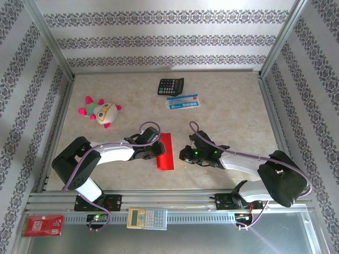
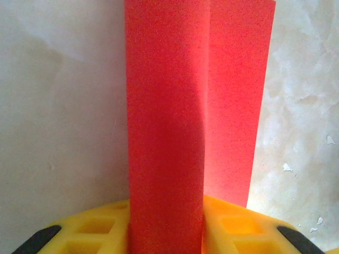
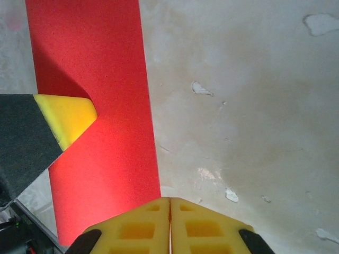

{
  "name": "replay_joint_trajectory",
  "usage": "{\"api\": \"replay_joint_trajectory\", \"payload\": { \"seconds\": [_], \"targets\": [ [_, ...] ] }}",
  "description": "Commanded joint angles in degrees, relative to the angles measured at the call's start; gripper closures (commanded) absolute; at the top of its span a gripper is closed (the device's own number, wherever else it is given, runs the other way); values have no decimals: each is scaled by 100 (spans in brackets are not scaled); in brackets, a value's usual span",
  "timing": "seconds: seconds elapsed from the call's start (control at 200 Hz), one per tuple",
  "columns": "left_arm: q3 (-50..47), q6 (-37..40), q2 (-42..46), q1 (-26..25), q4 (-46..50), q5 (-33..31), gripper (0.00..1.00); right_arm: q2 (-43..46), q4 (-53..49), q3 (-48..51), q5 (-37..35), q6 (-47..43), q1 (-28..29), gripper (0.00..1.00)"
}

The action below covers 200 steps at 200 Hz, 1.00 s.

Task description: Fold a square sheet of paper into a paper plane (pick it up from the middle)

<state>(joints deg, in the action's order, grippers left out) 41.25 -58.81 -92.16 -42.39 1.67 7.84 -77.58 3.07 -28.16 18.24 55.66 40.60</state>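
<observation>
I judge this an early lengthwise fold. The square sheet of paper (image 1: 166,152) lies on the tabletop (image 1: 233,111) between the arms as a narrow doubled strip. The left gripper (image 1: 158,150) is over it, with a raised flap between its part-open fingers. The right gripper (image 3: 170,203) is closed and empty, just beside the strip. Next, I'd press the crease flat.

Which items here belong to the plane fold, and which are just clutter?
Job: square sheet of paper, left gripper, right gripper.
Clutter: black calculator, blue-and-white packet, plush toy, pale calculator, red printed packet.
</observation>
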Motion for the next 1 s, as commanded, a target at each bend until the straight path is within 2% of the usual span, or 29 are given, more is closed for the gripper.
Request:
{"api": "replay_joint_trajectory", "payload": {
  "seconds": [0.0, 0.2, 0.52, 0.994],
  "targets": [
    [-167, -35, -399, -32, 455, -414, 66, -278, 83, -337, 242, -167, -35, 94],
    [-163, -36, -399, -33, 449, -399, 66, -826, 197, -874, 434, -249, 35, 100],
    [-182, -51, -395, -35, 434, -415, 66, -1614, 404, -1340, 621, -240, 50, 100],
    [-180, -34, -401, -37, 413, -401, 67, -2187, 555, -1429, 587, -275, 95, 100]
  ]
}}
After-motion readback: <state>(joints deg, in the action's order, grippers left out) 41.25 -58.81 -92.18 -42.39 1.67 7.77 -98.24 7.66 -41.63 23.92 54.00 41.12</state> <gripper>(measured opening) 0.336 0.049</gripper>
